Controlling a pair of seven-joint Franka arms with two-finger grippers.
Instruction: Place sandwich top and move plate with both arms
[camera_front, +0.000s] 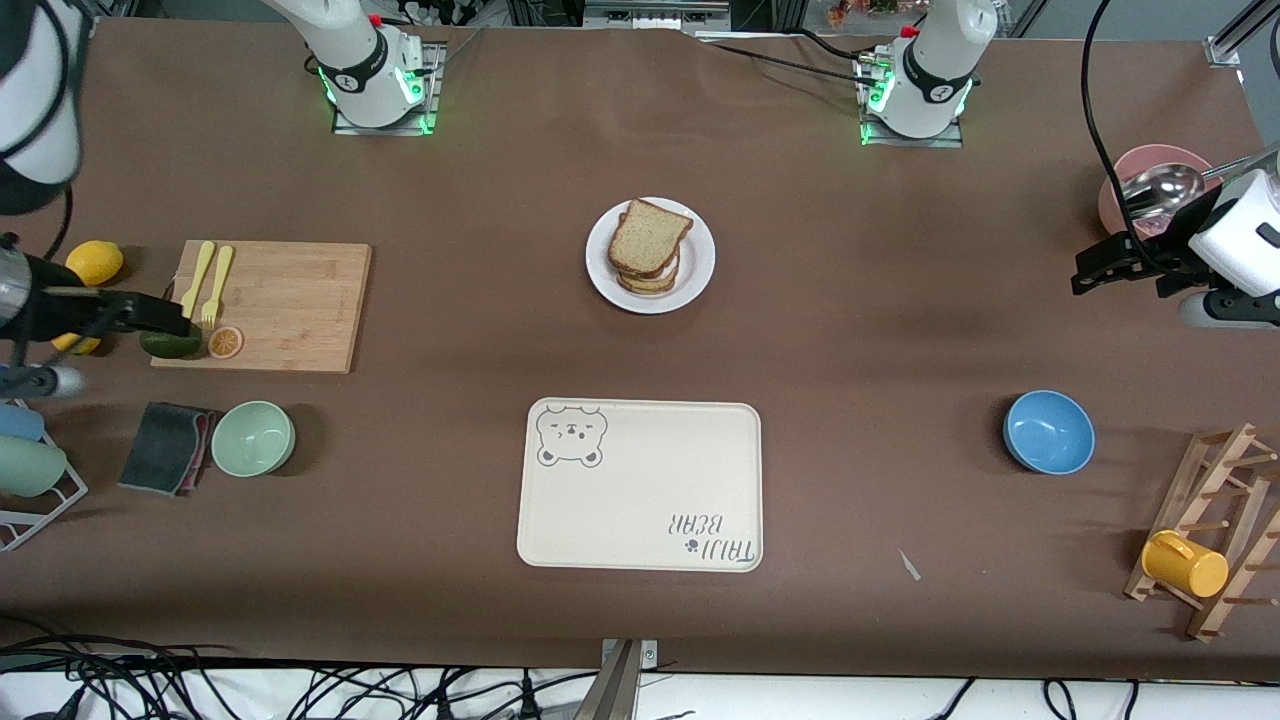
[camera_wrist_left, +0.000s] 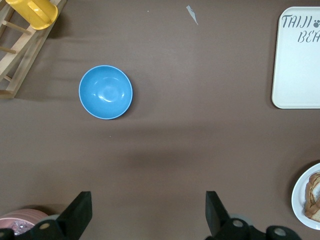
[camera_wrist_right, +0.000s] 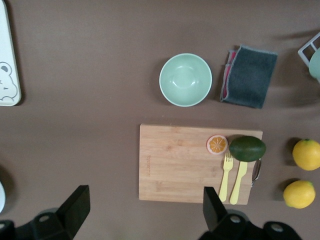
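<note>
Robot lab: bolted arm bases (camera_front: 375, 85), cables (camera_front: 200, 685).

A brown table (camera_front: 850, 330) carried a white plate (camera_front: 699, 262), cream tray (camera_front: 640, 487), cutting board (camera_front: 290, 300), green bowl (camera_front: 252, 437) and blue bowl (camera_front: 1048, 431), all clear of both arms' jaws.

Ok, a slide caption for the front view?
Sandwich top stacked on the plate; left pincer and right pincer open at table ends.

Blue bowl (camera_front: 1048, 431) (bear tray (camera_front: 640, 485) beside it).
</note>
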